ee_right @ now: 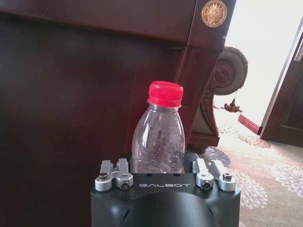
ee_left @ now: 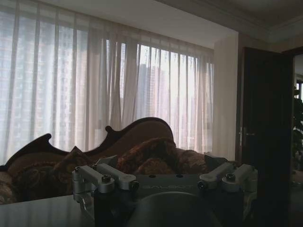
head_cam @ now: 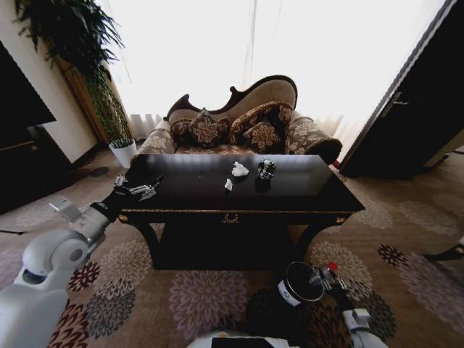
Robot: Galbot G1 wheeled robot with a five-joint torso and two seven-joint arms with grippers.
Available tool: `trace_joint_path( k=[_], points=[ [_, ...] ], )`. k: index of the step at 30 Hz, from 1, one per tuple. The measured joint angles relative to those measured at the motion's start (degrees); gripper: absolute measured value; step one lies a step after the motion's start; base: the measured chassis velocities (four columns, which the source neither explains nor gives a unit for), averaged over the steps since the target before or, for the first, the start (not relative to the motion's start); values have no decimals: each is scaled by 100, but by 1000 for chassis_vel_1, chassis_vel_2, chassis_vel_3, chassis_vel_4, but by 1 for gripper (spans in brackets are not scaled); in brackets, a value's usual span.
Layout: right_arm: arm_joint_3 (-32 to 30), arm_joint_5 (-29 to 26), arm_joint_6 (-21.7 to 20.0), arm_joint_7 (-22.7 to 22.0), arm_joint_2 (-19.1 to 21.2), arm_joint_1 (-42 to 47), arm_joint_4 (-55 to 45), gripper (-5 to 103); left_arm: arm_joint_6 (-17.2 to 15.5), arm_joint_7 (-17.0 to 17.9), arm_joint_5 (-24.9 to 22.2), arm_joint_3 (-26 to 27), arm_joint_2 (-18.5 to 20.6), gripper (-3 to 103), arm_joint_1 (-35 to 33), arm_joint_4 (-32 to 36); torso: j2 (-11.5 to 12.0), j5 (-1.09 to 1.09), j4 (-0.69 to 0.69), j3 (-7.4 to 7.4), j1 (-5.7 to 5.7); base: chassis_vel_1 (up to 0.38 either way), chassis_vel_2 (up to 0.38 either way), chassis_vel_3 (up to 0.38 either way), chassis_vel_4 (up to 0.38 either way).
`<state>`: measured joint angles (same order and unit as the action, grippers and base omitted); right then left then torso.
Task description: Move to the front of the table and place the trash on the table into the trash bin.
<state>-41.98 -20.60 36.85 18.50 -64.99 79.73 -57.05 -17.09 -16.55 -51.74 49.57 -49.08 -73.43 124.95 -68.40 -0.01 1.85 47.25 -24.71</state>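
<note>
The table has a glossy black top. On it lie crumpled white paper, a smaller white scrap and a dark crushed object. My left gripper hovers open over the table's left end, holding nothing; in the left wrist view the left gripper points across the tabletop. Low in front of the table, my right gripper is opening around a clear bottle with a red cap, right beside the rim of the black trash bin. The right wrist view shows the bottle upright in my right gripper.
A patterned sofa stands behind the table, with a white plant pot at its left. A dark door is at the right and dark cabinets at the left. Flowered carpet surrounds the carved table leg.
</note>
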Motion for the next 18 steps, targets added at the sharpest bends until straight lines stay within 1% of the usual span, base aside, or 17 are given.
trace_joint_path(
  k=[1,2,3,4,5,6,10,12,13,18],
  points=[
    [-1,-5,0,0,0,14,-22,64,0,-5,1,-2,-5,100,-7,3,0,0,0,0,0,0,0,0,0],
    [-1,-5,0,0,0,14,-22,64,0,-5,1,-2,-5,100,-7,3,0,0,0,0,0,0,0,0,0],
    [-3,-10,0,1,0,24,-37,70,0,-8,2,-2,-8,100,-11,4,0,0,0,0,0,0,0,0,0],
    [-4,-21,0,1,0,31,-48,70,0,-10,4,-2,-9,100,-15,4,0,0,0,0,0,0,0,0,0],
    [-5,-32,0,2,0,38,-61,76,0,-12,5,-2,-10,100,-18,4,-1,0,0,0,0,0,0,0,0],
    [-5,-32,0,2,0,38,-61,76,0,-12,5,-2,-10,100,-18,4,-1,0,0,0,0,0,0,0,0],
    [-5,-63,0,9,-8,71,-149,96,3,-22,11,3,-14,100,-41,13,0,1,0,0,0,0,0,0,0],
    [-5,-73,0,11,-11,83,-181,96,5,-23,12,4,-16,100,-46,15,0,1,0,0,0,0,0,0,0],
    [-11,-97,0,12,-11,99,-228,99,6,-24,14,8,-17,100,-52,15,0,1,0,0,0,0,0,0,0],
    [-118,-385,-3,12,27,297,-577,100,10,-25,11,38,-19,100,-53,10,0,1,0,0,0,0,0,0,0]
  ],
)
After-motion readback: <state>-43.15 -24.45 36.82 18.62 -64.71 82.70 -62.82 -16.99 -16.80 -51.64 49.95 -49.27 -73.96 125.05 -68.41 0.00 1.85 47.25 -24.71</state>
